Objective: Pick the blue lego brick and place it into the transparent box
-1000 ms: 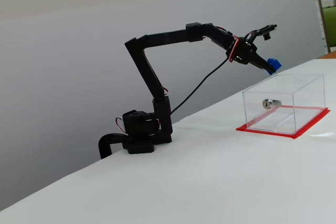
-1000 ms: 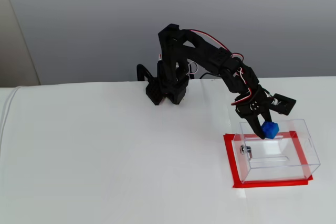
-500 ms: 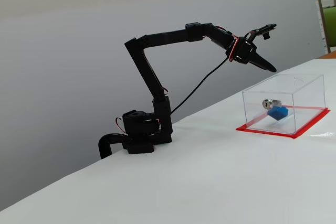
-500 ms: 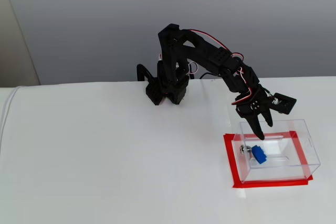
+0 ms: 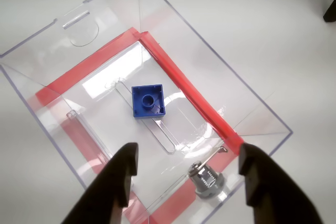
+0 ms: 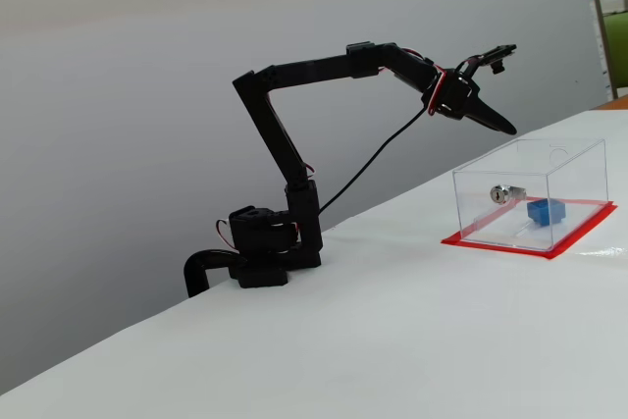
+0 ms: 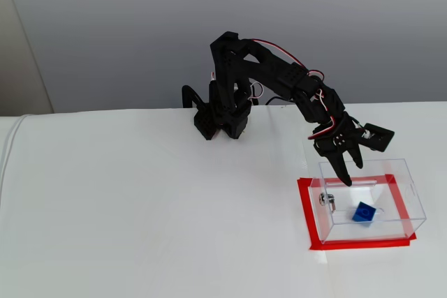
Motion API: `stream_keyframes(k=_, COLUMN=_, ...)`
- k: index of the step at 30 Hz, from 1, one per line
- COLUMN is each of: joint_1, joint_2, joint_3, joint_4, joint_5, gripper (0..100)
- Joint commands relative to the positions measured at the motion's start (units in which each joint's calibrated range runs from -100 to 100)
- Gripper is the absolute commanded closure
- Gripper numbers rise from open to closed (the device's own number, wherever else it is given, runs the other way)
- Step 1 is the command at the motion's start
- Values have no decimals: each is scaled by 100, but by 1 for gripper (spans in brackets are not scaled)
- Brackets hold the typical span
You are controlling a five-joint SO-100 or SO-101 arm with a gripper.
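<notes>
Blue lego brick [image 5: 148,101] lying flat on floor of transparent box [image 5: 173,40], hollow underside up, one round tube visible in wrist view; touching no wall. Same brick [image 6: 545,211] seen through clear front wall in a fixed view, toward 3 o'clock end of box [image 6: 579,159]; in a fixed view from above, brick [image 7: 362,212] near centre of box floor, box rim [image 7: 413,200] open to the top. Red base edge [image 5: 181,85] running from 11 o'clock to 5 o'clock across wrist view; red border [image 7: 305,211] framing box on all sides from above. Silver lock cylinder [image 5: 206,178] fixed to wall at 6 o'clock of wrist view, well apart from brick; same fitting [image 6: 506,192] just left of brick in side view, and at 9 o'clock of brick from above [image 7: 328,200].

Black gripper [image 5: 186,174] spread wide, empty, fingers [image 5: 122,179] entering wrist view from 6 o'clock edge, one each side of lock cylinder. Gripper [image 6: 502,95] held in air above box, at about 11 o'clock of it in side view, clear of rim. From above, gripper [image 7: 346,169] pointing down over 11 o'clock corner of box. White table [image 6: 392,340] under arm base [image 6: 260,252] and box.
</notes>
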Motion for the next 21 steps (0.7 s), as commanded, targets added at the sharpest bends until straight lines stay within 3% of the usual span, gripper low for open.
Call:
stream_keyframes(k=1, joint_1=35, joint_2=-447, joint_3=-211, joint_4=-86, joint_5=10, gripper=79)
stream_keyframes(k=12, joint_1=442, joint_2=-1355, joint_3=-139, joint_4=-8, joint_5=4, gripper=98)
stream_keyframes(k=21, joint_1=1396, joint_2=-2348, joint_3=-130, joint_4=-69, joint_5=-6, gripper=98)
